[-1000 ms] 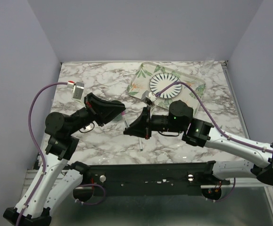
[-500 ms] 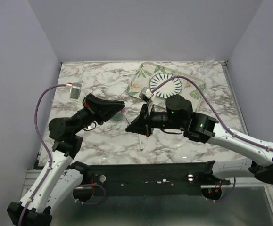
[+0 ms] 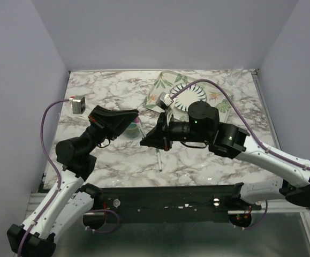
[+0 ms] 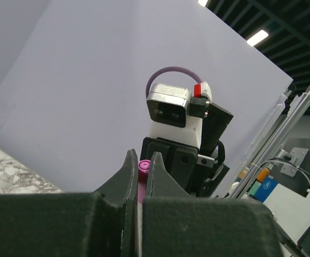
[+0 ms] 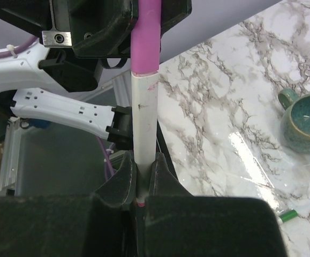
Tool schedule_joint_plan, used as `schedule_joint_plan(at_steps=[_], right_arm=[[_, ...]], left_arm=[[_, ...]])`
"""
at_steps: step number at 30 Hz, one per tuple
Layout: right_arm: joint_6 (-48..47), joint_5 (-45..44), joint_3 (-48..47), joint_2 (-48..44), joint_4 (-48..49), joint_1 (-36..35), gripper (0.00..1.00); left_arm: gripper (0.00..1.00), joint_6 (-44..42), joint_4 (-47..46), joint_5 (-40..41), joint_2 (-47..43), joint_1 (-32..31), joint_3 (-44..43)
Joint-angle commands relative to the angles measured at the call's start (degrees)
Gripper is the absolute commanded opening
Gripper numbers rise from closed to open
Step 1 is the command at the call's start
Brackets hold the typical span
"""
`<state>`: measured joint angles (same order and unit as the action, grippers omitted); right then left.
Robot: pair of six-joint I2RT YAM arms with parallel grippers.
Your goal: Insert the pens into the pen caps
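Beside a green cup [image 5: 304, 122], left pincer [image 4: 143, 158] clamps the pink cap [image 5: 145, 37], right pincer [image 5: 142, 163] a pen [image 5: 144, 112]; right wrist shows them joined.

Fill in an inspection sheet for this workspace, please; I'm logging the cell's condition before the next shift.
Surface: marble-pattern table, no spills seen.
Job's things: white pen with its end inside the pink cap; second pen lies on the table with the green cap at its end, fitted or not cannot be told.
Clutter: green cup; leaf-print tray bearing a striped plate.
Grippers: left gripper shut on the pink cap; right gripper shut on the white pen.
Cables: purple cables loop clear of the fingers.
Surroundings: plain lilac walls.
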<state>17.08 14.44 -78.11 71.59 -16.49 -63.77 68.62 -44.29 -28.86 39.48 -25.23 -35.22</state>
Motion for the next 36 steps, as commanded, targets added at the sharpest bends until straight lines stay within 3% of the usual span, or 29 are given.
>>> schedule_joint_plan(at_steps=[1, 12, 16, 21, 25, 32, 36], right_arm=[[-1.9, -5.5, -12.6, -0.1, 17.3, 1.1, 0.01], [-8.8, -10.4, -21.2, 2.9, 11.1, 1.2, 0.01], [-10.8, -11.4, -22.4, 2.7, 13.6, 1.2, 0.01], [-9.7, -11.4, -17.3, 1.4, 23.6, 1.4, 0.01], [-10.1, -8.7, -15.2, 0.7, 28.3, 1.8, 0.01], [-5.9, -6.0, -19.6, 1.0, 29.6, 2.4, 0.01], [-12.0, -10.5, -26.3, 3.8, 21.4, 2.4, 0.01]], left_arm=[[0.0, -4.6, 13.3, -11.4, 0.5, -3.2, 2.4], [0.0, -9.2, 20.0, -8.3, 0.2, -6.8, 2.2], [0.0, -4.1, 9.6, -8.7, 3.0, -8.9, 4.8], [0.0, -0.1, 1.7, -8.2, 5.9, -12.0, 6.6], [0.0, -5.6, 9.7, -6.5, 6.0, -14.0, 4.6], [0.0, -6.8, 7.5, -8.1, 9.5, -15.5, 3.4], [0.0, -11.7, 17.5, -5.9, 9.0, -16.9, 0.2]])
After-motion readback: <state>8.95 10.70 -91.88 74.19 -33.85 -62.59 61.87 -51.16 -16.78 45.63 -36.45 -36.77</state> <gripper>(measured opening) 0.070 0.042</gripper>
